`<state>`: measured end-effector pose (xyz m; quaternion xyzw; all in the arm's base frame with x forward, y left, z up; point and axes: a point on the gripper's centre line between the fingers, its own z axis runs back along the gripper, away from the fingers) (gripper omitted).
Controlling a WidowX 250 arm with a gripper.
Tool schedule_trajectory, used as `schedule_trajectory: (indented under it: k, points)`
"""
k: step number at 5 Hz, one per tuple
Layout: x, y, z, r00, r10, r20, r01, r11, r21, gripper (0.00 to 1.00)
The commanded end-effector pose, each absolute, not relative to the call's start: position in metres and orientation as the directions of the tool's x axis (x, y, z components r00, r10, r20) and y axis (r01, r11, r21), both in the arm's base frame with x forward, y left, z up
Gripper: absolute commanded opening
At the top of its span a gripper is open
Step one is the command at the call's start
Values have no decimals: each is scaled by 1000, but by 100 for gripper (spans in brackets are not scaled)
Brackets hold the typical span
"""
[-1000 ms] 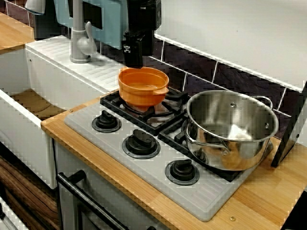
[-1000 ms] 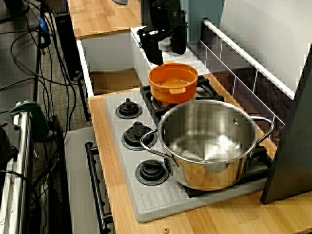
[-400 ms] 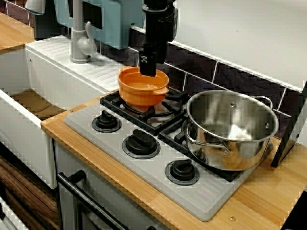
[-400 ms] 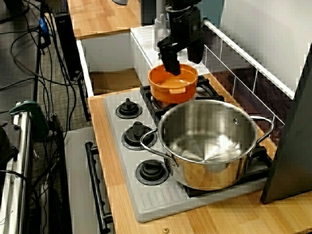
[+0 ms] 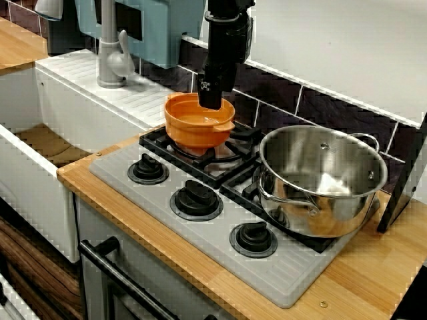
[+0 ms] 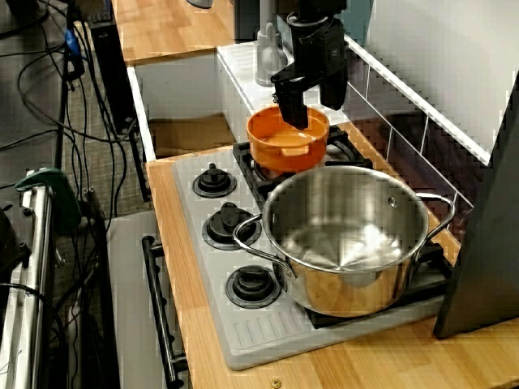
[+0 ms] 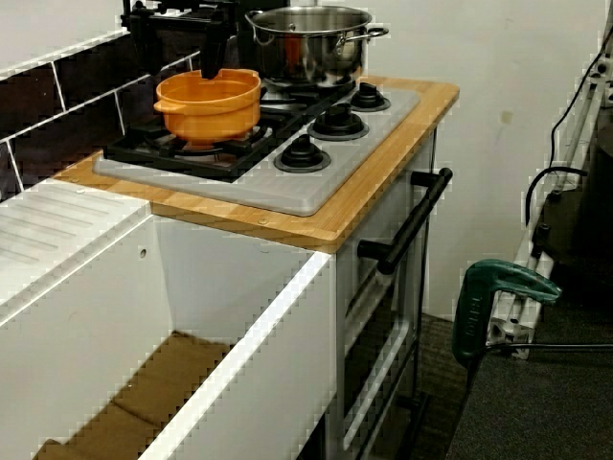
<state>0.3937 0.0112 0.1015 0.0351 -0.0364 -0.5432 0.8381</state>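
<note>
At the far left of the front view sits the white sink [image 5: 33,193] with its grey tap [image 5: 110,57]. Next comes the orange bowl [image 5: 199,127], resting on the left burner grate of the hob [image 5: 287,273]. Over it hangs the gripper [image 6: 314,113], fingers spread, one inside the bowl and one behind its back rim, gripping nothing. Rightmost stands the steel pot [image 5: 320,183].

My gripper [image 6: 314,113] is matte black all over: a boxy, square-shouldered block that narrows into two long, flat fingers [image 6: 291,101] with blunt, squared tips. One finger carries a small white mark [image 5: 205,85] printed on its broad face, the only marking I can make out on me.
</note>
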Motion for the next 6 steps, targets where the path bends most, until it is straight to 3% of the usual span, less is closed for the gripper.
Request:
schedule_trajectory:
  k: [1,6]
  points:
    - [387,5,114,392,-919,34,912,393,117,100]
    - [399,9,105,413,-910,39,908,415,56,100]
